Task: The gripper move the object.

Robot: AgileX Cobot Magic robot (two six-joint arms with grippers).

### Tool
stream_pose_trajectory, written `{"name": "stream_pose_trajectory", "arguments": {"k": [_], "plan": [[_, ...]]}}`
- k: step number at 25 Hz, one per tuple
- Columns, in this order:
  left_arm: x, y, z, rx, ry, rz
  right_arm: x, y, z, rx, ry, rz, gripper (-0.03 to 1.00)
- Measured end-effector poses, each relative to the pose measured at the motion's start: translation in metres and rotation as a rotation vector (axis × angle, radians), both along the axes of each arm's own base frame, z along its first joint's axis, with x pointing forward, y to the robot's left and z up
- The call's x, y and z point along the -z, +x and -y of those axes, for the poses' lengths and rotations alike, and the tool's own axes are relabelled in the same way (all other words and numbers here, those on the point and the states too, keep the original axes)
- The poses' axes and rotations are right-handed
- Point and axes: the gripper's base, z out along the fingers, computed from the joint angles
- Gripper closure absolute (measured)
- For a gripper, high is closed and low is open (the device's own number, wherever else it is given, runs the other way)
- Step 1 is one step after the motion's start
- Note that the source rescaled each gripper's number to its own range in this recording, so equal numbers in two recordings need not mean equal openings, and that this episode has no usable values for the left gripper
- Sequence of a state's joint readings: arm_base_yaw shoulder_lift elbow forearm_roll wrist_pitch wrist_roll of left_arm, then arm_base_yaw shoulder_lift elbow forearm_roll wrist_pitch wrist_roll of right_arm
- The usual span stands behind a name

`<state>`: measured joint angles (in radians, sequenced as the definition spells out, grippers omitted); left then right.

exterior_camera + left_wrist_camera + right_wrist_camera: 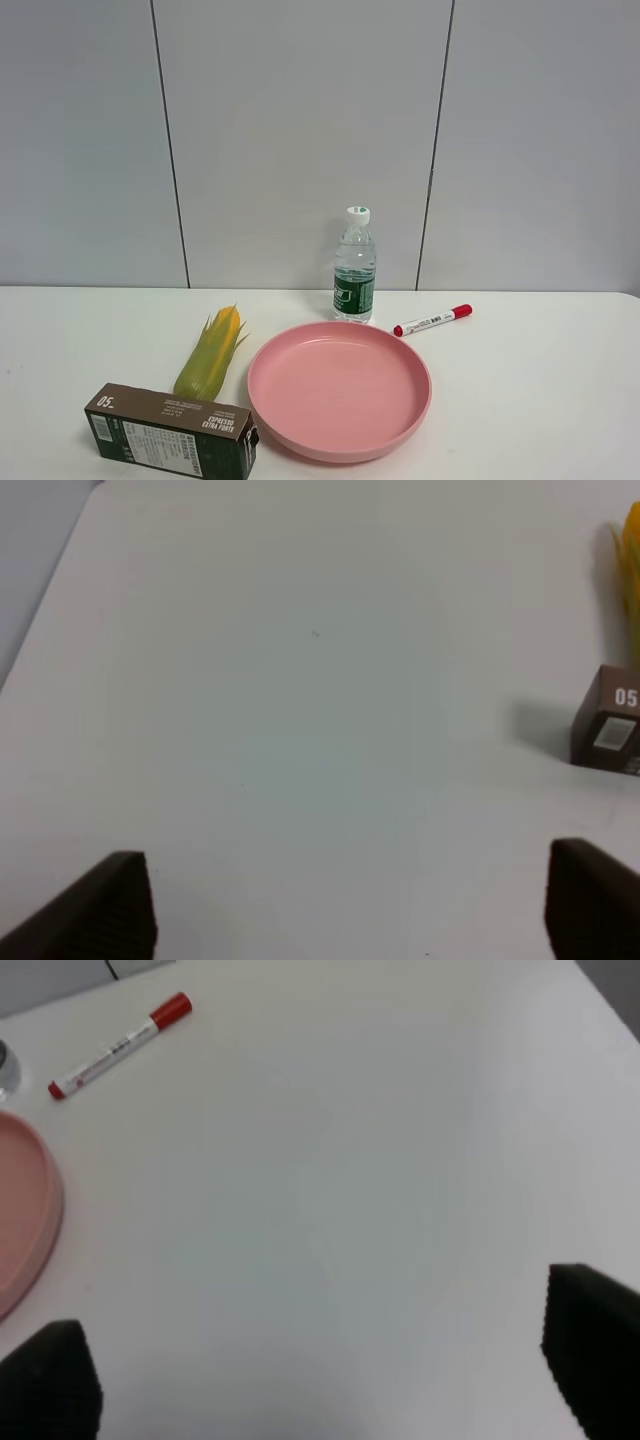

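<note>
Espresso carton (170, 432) lies by the surface's (530, 390) front-left corner, long axis along the front edge; left end effector (350, 905), wide open and empty, looks nearer.

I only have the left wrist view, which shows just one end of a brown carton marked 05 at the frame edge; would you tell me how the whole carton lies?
Observer: The carton lies on its long side at the near left of the table. Its other end comes right up to the rim of a pink plate, though I cannot tell whether they touch.
Operator: Thank you. How does the right pincer stand?
Observer: The right pincer is open above bare table, with the plate's rim to one side and a red-capped marker farther off.
</note>
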<state>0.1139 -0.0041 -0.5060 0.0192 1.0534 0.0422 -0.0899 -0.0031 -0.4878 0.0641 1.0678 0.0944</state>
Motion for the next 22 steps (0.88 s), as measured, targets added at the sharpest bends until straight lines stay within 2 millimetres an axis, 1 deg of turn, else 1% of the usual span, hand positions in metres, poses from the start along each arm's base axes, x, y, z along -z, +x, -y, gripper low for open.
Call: {"name": "stream_pose_trajectory", "arguments": {"k": [11,16,22], "plan": [[0.0,0.0,0.0,0.0,0.0,0.0,-0.0009,0.0005,0.0002,0.009,0.003,0.011,-0.03],[0.0,0.0,0.0,0.0,0.0,0.0,-0.0008,0.0003,0.0022,0.011,-0.039,0.008,-0.03],[0.0,0.0,0.0,0.0,0.0,0.0,-0.0008,0.0003,0.0028,0.014,-0.048,0.007,-0.03]]}}
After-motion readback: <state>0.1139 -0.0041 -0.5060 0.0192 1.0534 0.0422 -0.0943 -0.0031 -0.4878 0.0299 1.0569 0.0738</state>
